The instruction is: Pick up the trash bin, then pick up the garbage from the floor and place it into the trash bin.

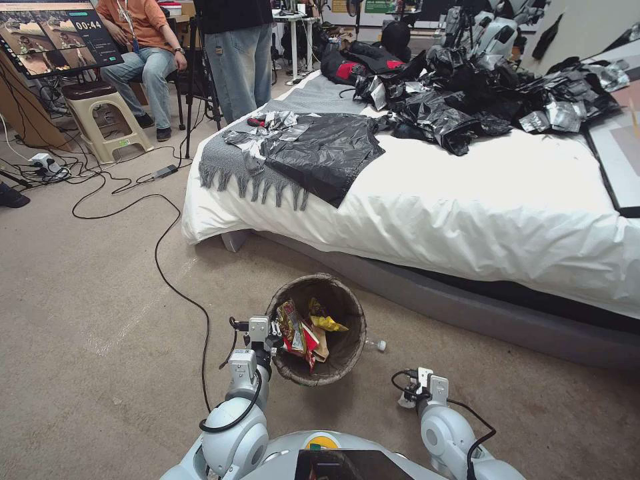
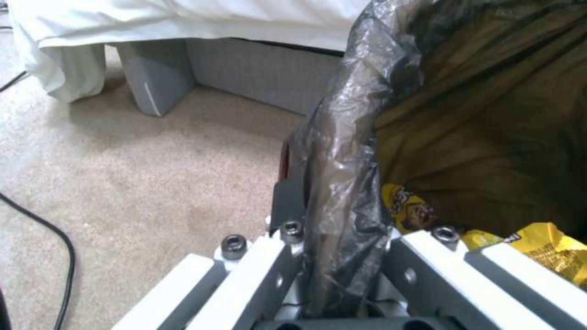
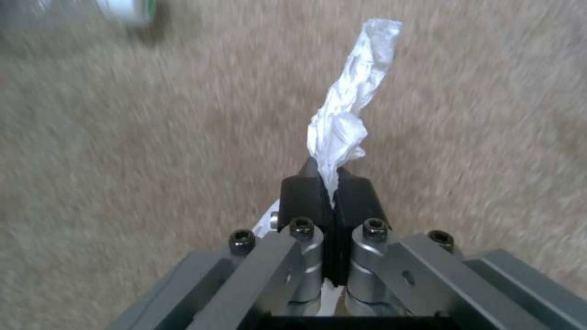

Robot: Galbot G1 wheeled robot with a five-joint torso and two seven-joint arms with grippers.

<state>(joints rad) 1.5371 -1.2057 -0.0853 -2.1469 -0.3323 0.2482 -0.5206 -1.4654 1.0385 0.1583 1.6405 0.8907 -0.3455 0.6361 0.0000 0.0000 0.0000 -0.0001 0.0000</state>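
The bin (image 1: 319, 330) is resting on the carpet (image 1: 100, 300) just off the bed's (image 1: 467, 200) near long edge, tilted so its mouth faces the robot. The left gripper (image 2: 333, 256) is clenched on the bin's bagged rim, one finger outside the wall and one inside. Snack wrappers (image 1: 297, 330) and a tan paper bag already lie inside; a yellow wrapper (image 2: 544, 250) sits close to the inner finger. The right gripper (image 3: 330, 192) hangs low over bare carpet on the robot's right, its fingers pressed together on a twisted white tissue (image 3: 351, 101) that projects straight out past the fingertips along the gripper's own line. In the head view the right gripper (image 1: 419, 388) sits to the right of the bin and nearer the robot than its mouth, so the bin lies up and to the left of the tissue. Judgement: the tissue is secured and the delivery turns on carrying it leftward over the rim. A clear bottle (image 1: 375, 344) lies on the carpet just beside the bin's right side, uncollected and nearer the right arm.
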